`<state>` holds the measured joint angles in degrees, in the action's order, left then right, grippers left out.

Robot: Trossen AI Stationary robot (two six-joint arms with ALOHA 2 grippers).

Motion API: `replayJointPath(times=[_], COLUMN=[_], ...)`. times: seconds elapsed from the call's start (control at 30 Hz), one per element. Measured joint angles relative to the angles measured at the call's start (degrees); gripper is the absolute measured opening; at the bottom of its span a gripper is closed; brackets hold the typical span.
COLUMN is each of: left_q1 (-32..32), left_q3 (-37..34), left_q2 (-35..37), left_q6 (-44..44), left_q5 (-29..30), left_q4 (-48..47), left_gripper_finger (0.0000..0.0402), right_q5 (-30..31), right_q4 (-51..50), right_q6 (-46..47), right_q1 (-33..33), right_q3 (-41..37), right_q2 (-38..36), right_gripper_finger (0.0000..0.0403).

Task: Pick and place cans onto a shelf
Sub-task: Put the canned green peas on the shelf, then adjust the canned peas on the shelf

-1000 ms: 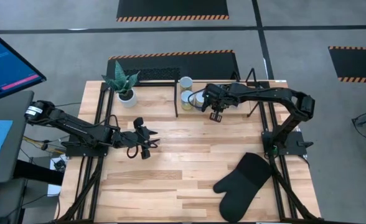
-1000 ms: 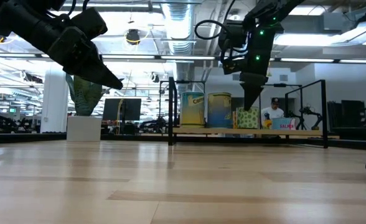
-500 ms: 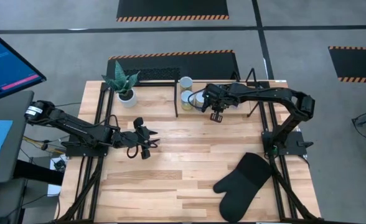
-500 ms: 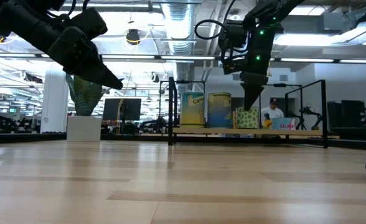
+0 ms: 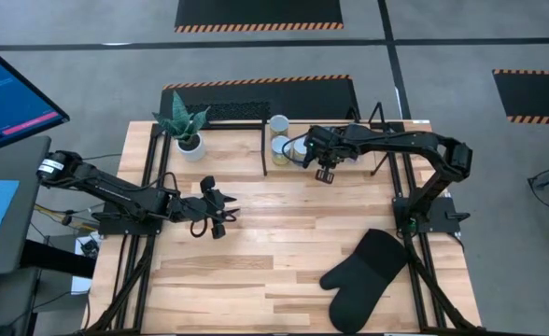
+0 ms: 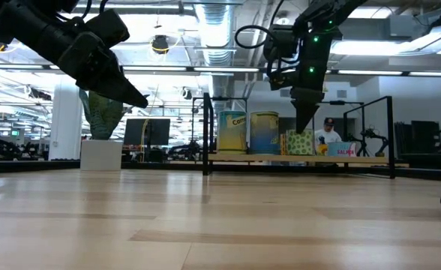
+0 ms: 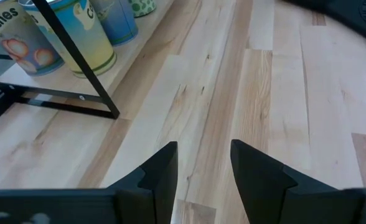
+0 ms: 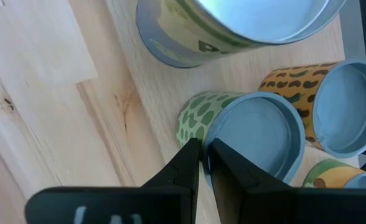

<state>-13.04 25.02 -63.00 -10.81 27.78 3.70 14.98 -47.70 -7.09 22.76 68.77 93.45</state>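
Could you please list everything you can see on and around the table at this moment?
cans: several (exact count unclear), pale blue tops, yellow, green and orange labels, standing on the shelf
shelf: one, black bars, wood base, table's far edge
plant pot: one, white, green leaves, far left
oven mitt: one, black, near right
table: one, light wood
person: one, in the room behind
left gripper: open, empty, above left-centre
right gripper: narrow gap, on the rim of the green-spotted can

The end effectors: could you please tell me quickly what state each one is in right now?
Left end effector: open, holding nothing, above bare table.
Right end effector: nearly shut on the rim of the green-spotted can on the shelf.
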Motion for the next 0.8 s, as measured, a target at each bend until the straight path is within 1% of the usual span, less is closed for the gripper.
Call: replayJointPath(times=[0.3, 0.4, 0.5, 0.67, 0.8], left_q1=[0.0, 0.0, 0.0, 0.0, 0.0], left_q3=[0.0, 0.0, 0.0, 0.0, 0.0], left_q2=[0.0, 0.0, 0.0, 0.0, 0.0], left_q6=[-0.5, -0.5, -0.5, -0.5, -0.5], left_q5=[0.0, 0.0, 0.0, 0.0, 0.0], left_q4=[0.0, -0.1, -0.1, -0.1, -0.1], left_gripper_finger=[0.0139, 0.0139, 0.0139, 0.0139, 0.0139], right_q5=[0.0, -0.1, -0.1, 0.0, 0.1], right_q4=[0.1, 0.1, 0.8, 0.9, 0.5], right_q6=[0.0, -0.1, -0.1, 0.2, 0.9], right_q1=[0.3, 0.3, 0.3, 0.3, 0.3], right_q3=[0.0, 0.0, 0.0, 0.0, 0.5], right_q2=[0.0, 0.0, 0.0, 0.0, 0.0], right_gripper_finger=[0.0061, 0.0067, 0.0088, 0.0135, 0.0161])
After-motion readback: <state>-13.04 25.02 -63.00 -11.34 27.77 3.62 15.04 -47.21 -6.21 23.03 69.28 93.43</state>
